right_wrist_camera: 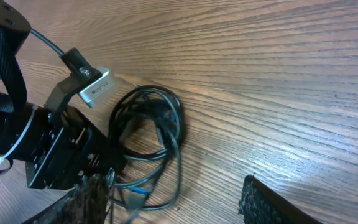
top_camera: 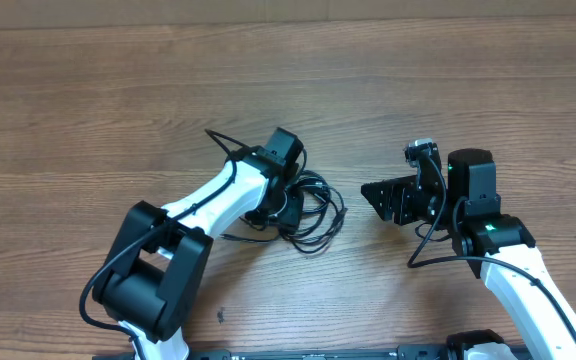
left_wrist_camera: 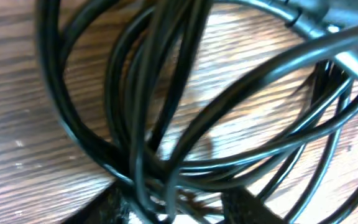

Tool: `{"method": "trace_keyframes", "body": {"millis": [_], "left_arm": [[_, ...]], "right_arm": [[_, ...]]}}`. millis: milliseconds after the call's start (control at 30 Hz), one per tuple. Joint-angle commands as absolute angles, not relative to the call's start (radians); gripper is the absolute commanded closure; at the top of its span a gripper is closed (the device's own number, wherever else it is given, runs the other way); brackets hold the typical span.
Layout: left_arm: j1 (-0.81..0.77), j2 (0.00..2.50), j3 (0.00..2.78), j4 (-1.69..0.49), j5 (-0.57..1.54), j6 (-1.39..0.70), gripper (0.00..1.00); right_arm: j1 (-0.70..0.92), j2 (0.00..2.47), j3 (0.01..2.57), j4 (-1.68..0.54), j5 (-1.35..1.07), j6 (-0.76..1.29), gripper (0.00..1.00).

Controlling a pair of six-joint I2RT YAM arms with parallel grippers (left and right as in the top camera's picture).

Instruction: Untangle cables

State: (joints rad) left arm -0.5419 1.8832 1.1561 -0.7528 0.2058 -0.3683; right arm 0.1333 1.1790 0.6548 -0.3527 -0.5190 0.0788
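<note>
The cables (top_camera: 316, 212) lie as a tangle of thin black loops on the wooden table, right of centre-left. My left gripper (top_camera: 274, 207) is down in the left side of the tangle. In the left wrist view the cables (left_wrist_camera: 166, 106) fill the frame, and several strands run between my left gripper's (left_wrist_camera: 176, 210) fingers, which stand partly apart with a gap beside the strands. My right gripper (top_camera: 383, 197) hovers open to the right of the tangle, nothing between its fingers. From the right wrist view the cables (right_wrist_camera: 157, 134) sit ahead of my right gripper (right_wrist_camera: 173, 205).
The wooden table (top_camera: 88, 110) stretches bare to the left and back. The left arm's camera mount and wire (right_wrist_camera: 92, 84) stand close beside the tangle. A thick arm wire (top_camera: 438, 250) loops by the right wrist.
</note>
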Motion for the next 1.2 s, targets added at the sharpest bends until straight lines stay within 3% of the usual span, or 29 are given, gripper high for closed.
{"method": "trace_keyframes", "body": {"millis": [0, 100, 267, 467, 767, 867, 1167], "left_arm": [[-0.563, 1.887, 1.147, -0.741, 0.217, -0.375, 0.73], [-0.563, 1.887, 1.147, -0.734, 0.203, -0.375, 0.96], [-0.563, 1.887, 1.147, -0.714, 0.155, -0.348, 0.96], [-0.563, 1.882, 1.194, -0.707, 0.093, -0.173, 0.96], [-0.563, 1.767, 1.371, -0.763, -0.166, 0.148, 0.96], [-0.563, 1.714, 1.399, -0.762, -0.167, 0.302, 0.96], [-0.563, 1.625, 1.406, -0.786, -0.130, 0.434, 0.96]], "right_arm": [[0.136, 1.167, 0.675, -0.349, -0.512, 0.082, 0.33], [0.136, 1.167, 0.675, -0.349, -0.512, 0.082, 0.33], [0.136, 1.167, 0.675, -0.351, -0.505, 0.082, 0.33], [0.136, 1.167, 0.675, -0.350, -0.505, 0.082, 0.33], [0.136, 1.167, 0.675, -0.347, -0.505, 0.082, 0.33], [0.136, 1.167, 0.675, -0.346, -0.505, 0.082, 0.33], [0.136, 1.167, 0.675, -0.331, -0.505, 0.083, 0.33]]}}
